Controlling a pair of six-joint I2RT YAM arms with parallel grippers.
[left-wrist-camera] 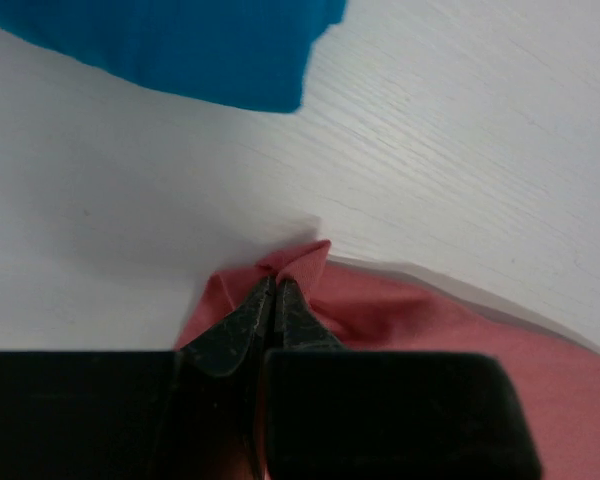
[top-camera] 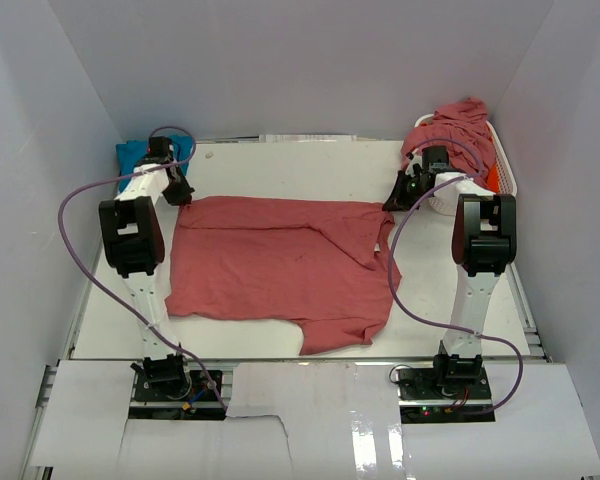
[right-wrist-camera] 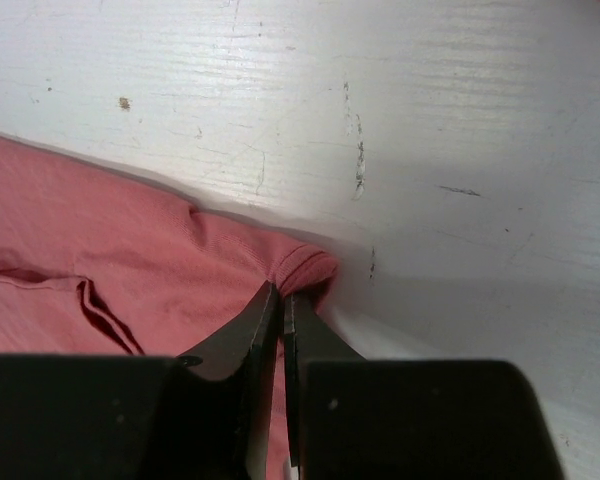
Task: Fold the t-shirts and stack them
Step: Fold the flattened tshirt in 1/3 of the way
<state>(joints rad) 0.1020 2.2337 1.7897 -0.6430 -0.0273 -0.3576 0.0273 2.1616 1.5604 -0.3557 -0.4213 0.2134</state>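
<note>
- The rose-red t-shirt (top-camera: 280,265) lies spread flat in the middle of the table (top-camera: 280,165), its long side running from 9 to 3 o'clock.
- One sleeve juts out at the shirt's 5 o'clock corner, toward the arm bases.
- Toward 2 o'clock, part of the cloth is folded over onto itself and leaves a slanted crease.
- The left gripper (top-camera: 177,190) sits at the shirt's 10 o'clock corner. In the left wrist view its fingertips (left-wrist-camera: 250,320) are pinched together on a puckered tip of the red cloth, which rises off the table there.
- The right gripper (top-camera: 395,200) sits at the shirt's 2 o'clock corner. In the right wrist view its fingers (right-wrist-camera: 242,335) are squeezed together with the hemmed corner bunched at their tips, so it grips the same shirt.
- The turquoise t-shirt (top-camera: 135,155) lies at the table's 10 o'clock corner, just beyond the left gripper and apart from the red shirt. Bare table shows between the two.
- At the table's 2 o'clock corner stands the white basket (top-camera: 504,160), with a heap of rose-red t-shirts (top-camera: 455,125) piled over its rim.
- The orange t-shirt (top-camera: 492,178) shows at the basket's 4 o'clock side, mostly hidden under the heap.
</note>
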